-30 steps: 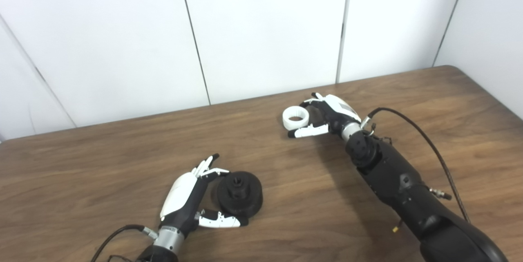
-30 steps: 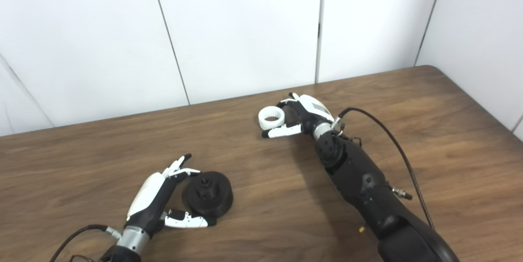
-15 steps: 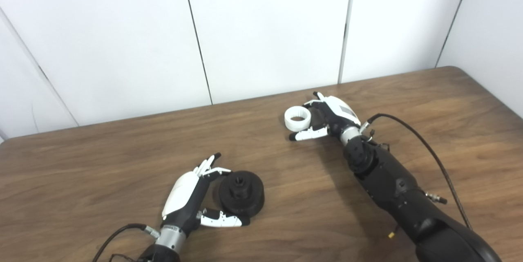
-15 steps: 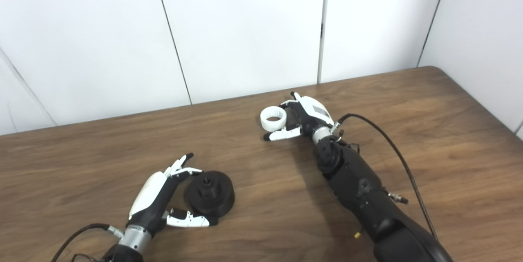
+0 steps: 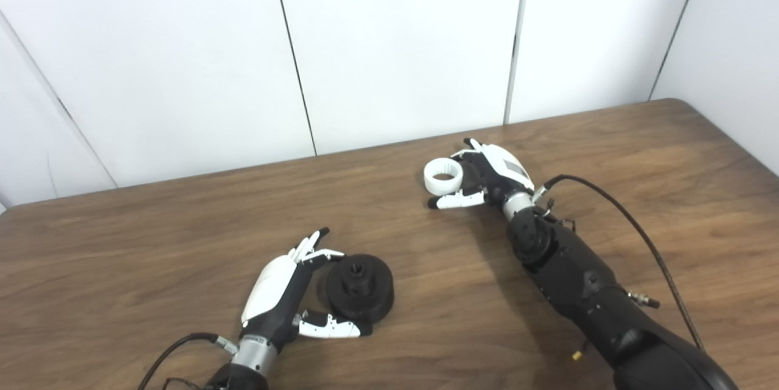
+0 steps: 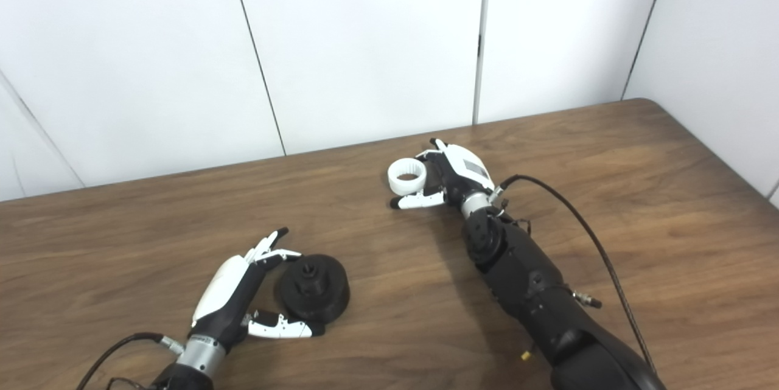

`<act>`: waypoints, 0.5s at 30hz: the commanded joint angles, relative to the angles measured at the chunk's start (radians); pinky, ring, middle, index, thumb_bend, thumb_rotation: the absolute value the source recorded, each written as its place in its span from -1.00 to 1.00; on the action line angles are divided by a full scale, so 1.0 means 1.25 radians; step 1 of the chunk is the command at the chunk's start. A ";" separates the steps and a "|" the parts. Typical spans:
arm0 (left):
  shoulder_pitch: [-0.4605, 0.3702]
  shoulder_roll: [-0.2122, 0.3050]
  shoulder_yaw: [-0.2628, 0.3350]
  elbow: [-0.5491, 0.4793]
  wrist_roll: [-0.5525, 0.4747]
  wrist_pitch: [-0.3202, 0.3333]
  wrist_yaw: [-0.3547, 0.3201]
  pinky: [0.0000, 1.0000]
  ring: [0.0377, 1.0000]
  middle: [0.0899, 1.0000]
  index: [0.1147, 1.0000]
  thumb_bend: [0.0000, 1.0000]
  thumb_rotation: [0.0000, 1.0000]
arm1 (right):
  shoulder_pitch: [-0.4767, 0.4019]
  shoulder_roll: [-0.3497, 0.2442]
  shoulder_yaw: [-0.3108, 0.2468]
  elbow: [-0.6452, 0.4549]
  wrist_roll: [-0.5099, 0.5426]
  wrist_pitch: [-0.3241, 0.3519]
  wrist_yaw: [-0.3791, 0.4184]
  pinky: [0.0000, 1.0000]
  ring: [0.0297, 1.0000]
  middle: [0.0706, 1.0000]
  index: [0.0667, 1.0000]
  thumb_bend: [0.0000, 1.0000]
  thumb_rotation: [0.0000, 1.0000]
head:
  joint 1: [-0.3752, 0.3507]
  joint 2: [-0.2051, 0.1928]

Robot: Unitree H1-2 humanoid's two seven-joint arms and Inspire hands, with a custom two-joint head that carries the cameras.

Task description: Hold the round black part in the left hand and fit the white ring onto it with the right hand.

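Since a second ago the right forearm has swung a little toward the middle of the worktop (image 5: 182, 226), while the right hand (image 5: 496, 174) has stayed beside the white ring (image 5: 443, 174); the ring and the round black part (image 5: 358, 288) have not shifted, and part of the apparent change is the head cameras moving.

The right hand lies just right of the ring with its fingers (image 5: 471, 148) curled round the far side and its thumb stretched along the near side, so the ring sits inside a loose, wide cradle, not yet pinched. That framing looks meant to bracket the ring before closing on its wall.

The left hand (image 5: 277, 292) does the same at the near-left: its fingers are spread above and left of the black part, its thumb laid along the part's near edge, apparently touching. The part sits flat on the worktop, hub upward, ready to receive the ring. Part and ring lie well apart; neither is lifted.
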 commanded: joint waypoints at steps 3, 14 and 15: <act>-0.016 0.007 0.002 -0.015 0.015 0.002 0.000 1.00 1.00 1.00 0.21 0.78 -0.46 | -0.034 0.007 -0.010 -0.010 0.000 -0.024 -0.037 1.00 0.98 0.91 0.38 0.73 -0.19 | 0.001 0.000; -0.013 0.007 0.002 -0.010 0.013 -0.006 0.005 1.00 1.00 1.00 0.20 0.79 -0.45 | -0.032 0.006 -0.010 0.000 -0.007 -0.054 -0.080 1.00 0.92 0.83 0.28 0.50 -0.42 | -0.003 -0.002; -0.013 0.007 0.002 -0.011 0.013 -0.005 0.004 1.00 1.00 1.00 0.20 0.79 -0.45 | -0.033 0.007 -0.011 0.003 -0.008 -0.058 -0.087 1.00 0.91 0.82 0.26 0.49 -0.45 | -0.003 -0.002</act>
